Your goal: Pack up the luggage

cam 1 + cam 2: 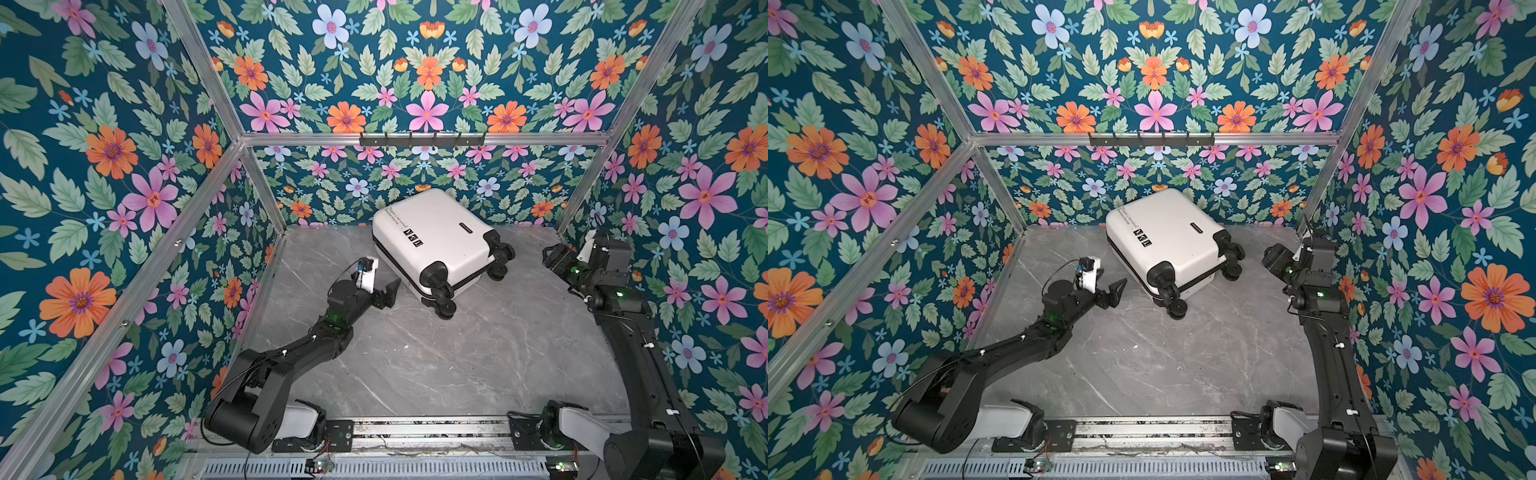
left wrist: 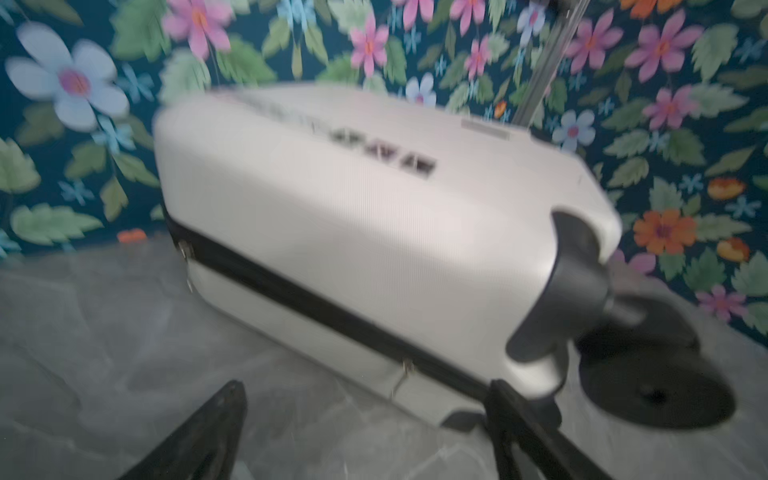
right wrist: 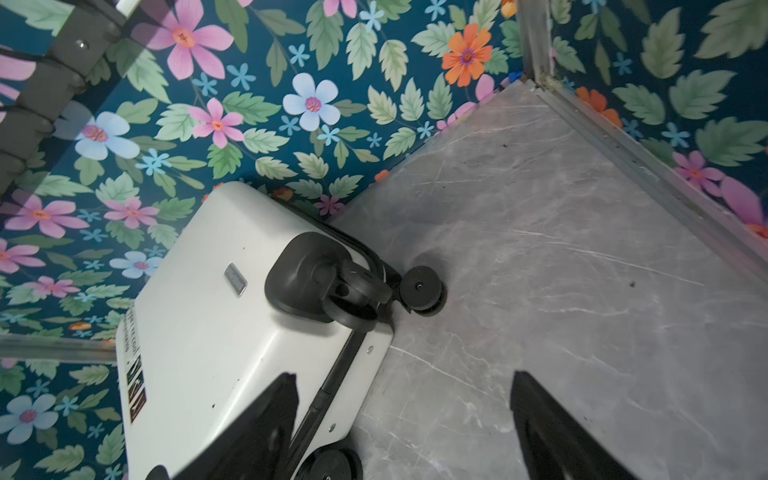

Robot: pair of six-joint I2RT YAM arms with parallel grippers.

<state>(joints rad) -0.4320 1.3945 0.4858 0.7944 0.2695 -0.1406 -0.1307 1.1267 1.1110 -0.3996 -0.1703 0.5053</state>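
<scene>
Luggage [image 3: 216, 340], seemingly shut, on table [image 3: 540, 249]

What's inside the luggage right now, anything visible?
Nothing visible: the luggage lies shut on the grey table, and its black zip seam shows no gap. The white shell hides any contents.

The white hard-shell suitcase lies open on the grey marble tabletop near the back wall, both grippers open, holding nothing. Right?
Wrong in one point: the white hard-shell suitcase is shut; the left wrist view shows its shells joined along the black zip line. It lies on the grey marble tabletop near the back wall, left gripper and right gripper open, holding nothing.
</scene>
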